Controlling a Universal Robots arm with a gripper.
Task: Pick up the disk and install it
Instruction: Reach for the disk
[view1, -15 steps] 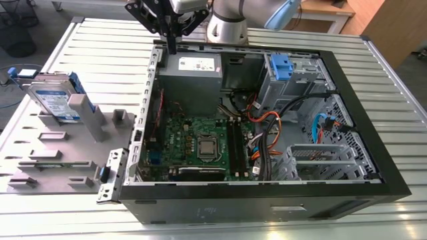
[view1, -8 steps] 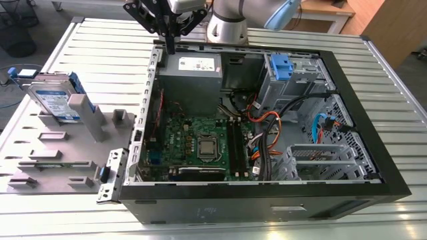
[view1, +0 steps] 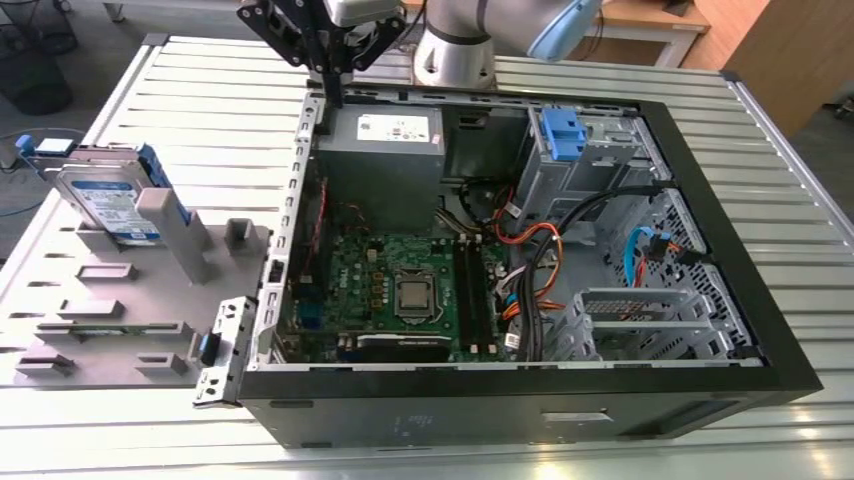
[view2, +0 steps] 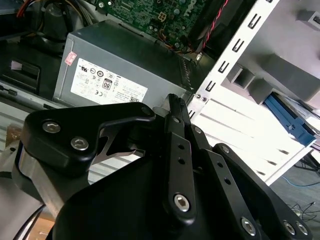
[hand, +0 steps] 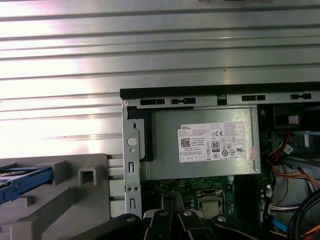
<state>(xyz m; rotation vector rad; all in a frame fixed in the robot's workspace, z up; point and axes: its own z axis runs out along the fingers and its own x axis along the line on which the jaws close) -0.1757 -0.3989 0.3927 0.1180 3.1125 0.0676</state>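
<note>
While the disk is the whole point of this job, nothing has hold of it right now. It's standing on its long edge in the upper left of the exterior view, label side facing out, with blue plastic running along its edges. It sits slotted into a grey holder, a flat moulded thing with upright posts and pockets. The holder lies on the slatted metal table, just beside the open computer case. In the first wrist view the blue edge of the disk pokes out over that same holder.

The gripper is well apart from the disk. It hangs near the top of the exterior view, a bit left of centre, over the far corner of the case. That puts it right by the grey power supply with the white sticker. The fingers are pinched together with nothing between them, and they point down at the case rim. I honestly can't tell whether the tips touch the metal. The arm rises behind it at the top edge.

Inside the case, the green motherboard fills the middle. A blue plastic tab sits on the drive bay toward the upper right, and orange and black cables loop down past it. A bare metal cage sits at the lower right.
</note>
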